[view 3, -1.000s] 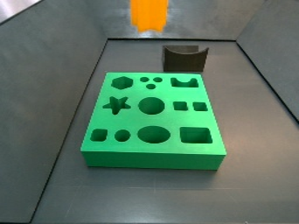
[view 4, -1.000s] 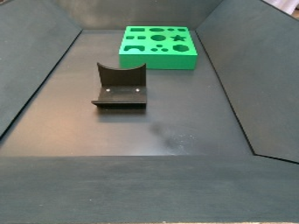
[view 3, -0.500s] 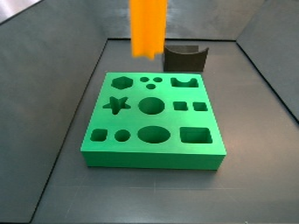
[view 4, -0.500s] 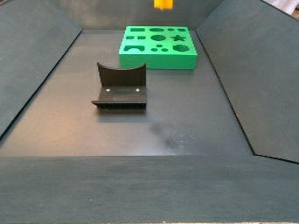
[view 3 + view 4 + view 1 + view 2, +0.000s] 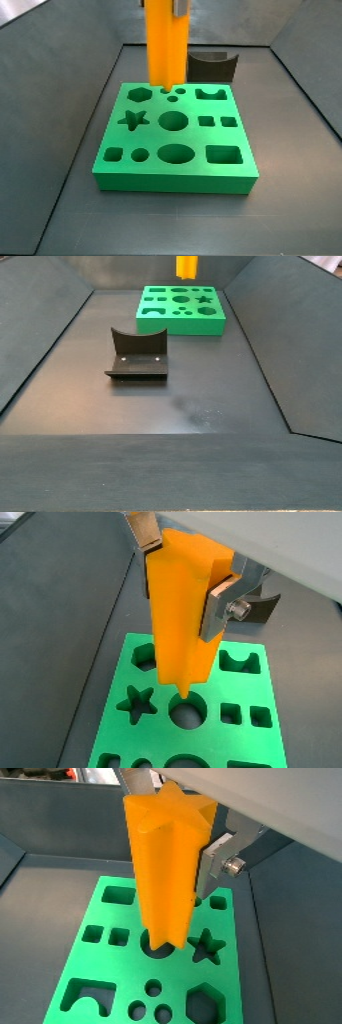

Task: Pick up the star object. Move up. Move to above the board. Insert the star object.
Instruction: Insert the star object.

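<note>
Star object (image 5: 181,622), bright orange and upright, hangs above the board (image 5: 123,162), and the gripper (image 5: 185,574) is clamped on its upper part, with one silver finger (image 5: 219,604) pressed against its side. In both wrist views its lower end is over the large round hole near the star-shaped hole (image 5: 206,948), perhaps not touching the green surface. In a side view the fixture (image 5: 136,356) stands on the floor, well apart from the board.
</note>
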Robot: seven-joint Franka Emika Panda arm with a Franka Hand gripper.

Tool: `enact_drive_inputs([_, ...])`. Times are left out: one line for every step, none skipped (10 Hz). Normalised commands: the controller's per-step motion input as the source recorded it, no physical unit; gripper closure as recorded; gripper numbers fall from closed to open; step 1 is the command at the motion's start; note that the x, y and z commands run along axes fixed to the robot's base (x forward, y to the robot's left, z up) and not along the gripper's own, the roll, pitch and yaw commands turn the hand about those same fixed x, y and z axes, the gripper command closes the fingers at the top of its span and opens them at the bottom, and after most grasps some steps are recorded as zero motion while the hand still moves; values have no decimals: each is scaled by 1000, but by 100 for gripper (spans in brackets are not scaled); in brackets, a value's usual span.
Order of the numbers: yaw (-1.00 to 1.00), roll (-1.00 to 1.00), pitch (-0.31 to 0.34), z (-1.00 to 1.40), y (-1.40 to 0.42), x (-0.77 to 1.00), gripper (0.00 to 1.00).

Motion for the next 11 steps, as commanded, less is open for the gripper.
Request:
enact_drive_inputs([-589,11,-67,-374,-151,-83,100])
enact_drive_inputs([-703,29,-49,-371,-154,-86,100])
enact_drive_inputs([-683,37,-36,-349,-106,-237,100])
enact_drive_inputs([-569,40,-11,-289,-26,-323,100])
enact_drive_inputs([0,-20,0,-23,0,40,100])
enact_drive_inputs([0,-1,-11,-46,0,0,100])
enact_drive_inputs([0,69,0,-189,0,-163,100])
enact_drive_inputs([0,191,0,-240,0,-257,100])
enact_drive_inputs([0,176,0,-206,-11,-209,100])
enact_drive_inputs([14,0,0,-34,-40,-3,100])
enact_drive_inputs([26,0,-29,-37,-46,0,100])
